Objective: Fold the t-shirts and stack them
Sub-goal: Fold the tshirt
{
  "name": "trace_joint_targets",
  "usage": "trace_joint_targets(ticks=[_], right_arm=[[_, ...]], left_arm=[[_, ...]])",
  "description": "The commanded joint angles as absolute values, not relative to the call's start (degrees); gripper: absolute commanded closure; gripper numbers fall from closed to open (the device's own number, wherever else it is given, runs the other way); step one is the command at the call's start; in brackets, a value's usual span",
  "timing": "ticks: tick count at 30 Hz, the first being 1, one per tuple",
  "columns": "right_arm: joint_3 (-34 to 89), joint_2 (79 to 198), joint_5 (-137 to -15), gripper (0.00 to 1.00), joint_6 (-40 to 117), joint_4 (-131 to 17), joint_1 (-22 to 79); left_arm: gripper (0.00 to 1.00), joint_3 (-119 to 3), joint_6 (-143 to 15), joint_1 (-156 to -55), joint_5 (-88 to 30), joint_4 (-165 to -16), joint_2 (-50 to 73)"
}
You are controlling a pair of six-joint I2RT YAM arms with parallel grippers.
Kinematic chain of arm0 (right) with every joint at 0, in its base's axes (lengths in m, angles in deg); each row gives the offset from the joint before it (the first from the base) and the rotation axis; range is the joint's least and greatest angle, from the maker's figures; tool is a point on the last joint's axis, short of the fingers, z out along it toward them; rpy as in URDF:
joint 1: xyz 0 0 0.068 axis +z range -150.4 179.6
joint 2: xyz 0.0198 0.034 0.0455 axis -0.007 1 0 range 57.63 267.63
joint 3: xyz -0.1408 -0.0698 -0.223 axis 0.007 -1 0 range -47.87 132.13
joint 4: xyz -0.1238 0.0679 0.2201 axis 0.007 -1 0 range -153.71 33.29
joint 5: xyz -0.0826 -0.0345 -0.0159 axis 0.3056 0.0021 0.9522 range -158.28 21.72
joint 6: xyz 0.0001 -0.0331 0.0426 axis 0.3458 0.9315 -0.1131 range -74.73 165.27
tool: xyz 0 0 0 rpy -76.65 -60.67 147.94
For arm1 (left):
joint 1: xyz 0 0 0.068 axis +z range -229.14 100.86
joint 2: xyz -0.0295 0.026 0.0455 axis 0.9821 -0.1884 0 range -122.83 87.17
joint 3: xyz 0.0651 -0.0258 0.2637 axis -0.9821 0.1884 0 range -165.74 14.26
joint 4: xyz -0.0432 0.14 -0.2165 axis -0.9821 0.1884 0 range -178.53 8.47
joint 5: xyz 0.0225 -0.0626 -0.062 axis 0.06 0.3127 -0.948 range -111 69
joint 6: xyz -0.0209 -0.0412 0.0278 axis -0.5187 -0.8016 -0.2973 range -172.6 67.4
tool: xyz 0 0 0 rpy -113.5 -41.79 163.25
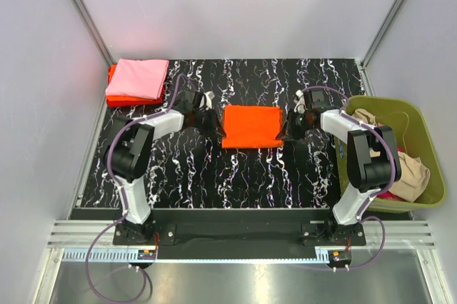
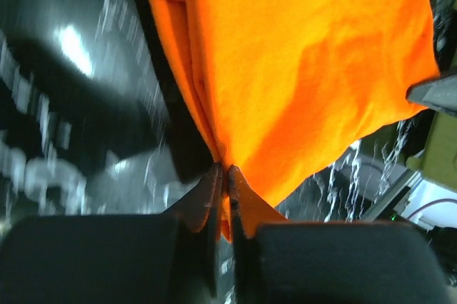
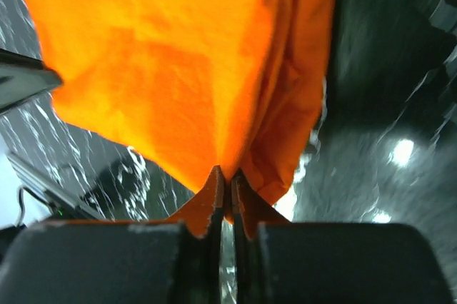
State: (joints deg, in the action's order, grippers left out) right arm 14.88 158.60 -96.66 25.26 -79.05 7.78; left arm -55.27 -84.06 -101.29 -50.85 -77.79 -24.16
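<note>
Dark fingers [image 2: 203,200] of the left gripper [image 2: 223,174] fill the bottom of the left wrist view, pressed together on a thin pinch of the bright orange t-shirt [image 2: 307,68]. The cloth gathers to a point between them, and several layers show along the shirt's folded side. The right gripper [image 3: 227,175] mirrors this in its own wrist view: its fingers [image 3: 207,204] are clamped tight on the opposite edge of the same garment, with the fabric drawn into a narrow tuck at the tips.

From above, the orange shirt is a plain, single-colour cloth folded into a neat, nearly square rectangle. It lies in the middle of the black, white-veined marbled tabletop [image 1: 307,168], between the two arms, which reach in from either side. Its surface is smooth, with only soft creases.

At the far left corner of the tabletop sits a small stack: a folded light pink t-shirt [image 1: 137,78] rests on a folded red-orange t-shirt [image 1: 113,98], whose edge shows along the left and near sides of the pink one. The stack is well apart from the orange shirt.

An olive-green plastic basket [image 1: 431,179] stands just beside the right edge of the tabletop. Crumpled beige cloth [image 1: 413,174] lies inside it, and a sliver of magenta cloth [image 1: 389,194] shows behind the right arm.
</note>
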Motion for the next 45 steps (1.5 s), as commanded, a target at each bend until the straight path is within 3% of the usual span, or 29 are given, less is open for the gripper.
trace_joint_targets(ticks=[1,5,7,16,20,34,45], right_arm=[[10.42,154.49,-95.09,0.90,24.44,-77.45,8.56],[8.03,150.89,-95.96,0.61,24.00,-77.62,8.56],[9.25,149.13,-96.76,0.57,23.82,-78.23,8.56],[22.16,157.29,-92.28,0.55,28.13,-81.14,8.39],[28.06,162.74,-95.52,0.64,28.83,-82.10,8.21],[43.18,180.14,-90.00,0.79,29.54,-80.18,7.07],[44.60,176.03,-88.49,0.68,28.66,-79.90,6.28]], left_arm=[[0.77,-50.17,-85.29,-101.46,-46.59,-75.79,-16.29],[0.65,-48.92,-82.32,-101.46,-46.75,-73.86,-13.03],[0.63,-50.07,-80.91,-101.38,-46.32,-72.45,-12.50],[0.64,-69.82,-73.79,-100.67,-44.82,-67.70,-26.20],[0.74,-75.73,-73.25,-100.32,-49.21,-67.26,-32.35],[0.69,-85.58,-73.16,-100.06,-52.20,-70.33,-42.91],[0.63,-86.38,-75.01,-98.74,-53.17,-69.81,-37.64]])
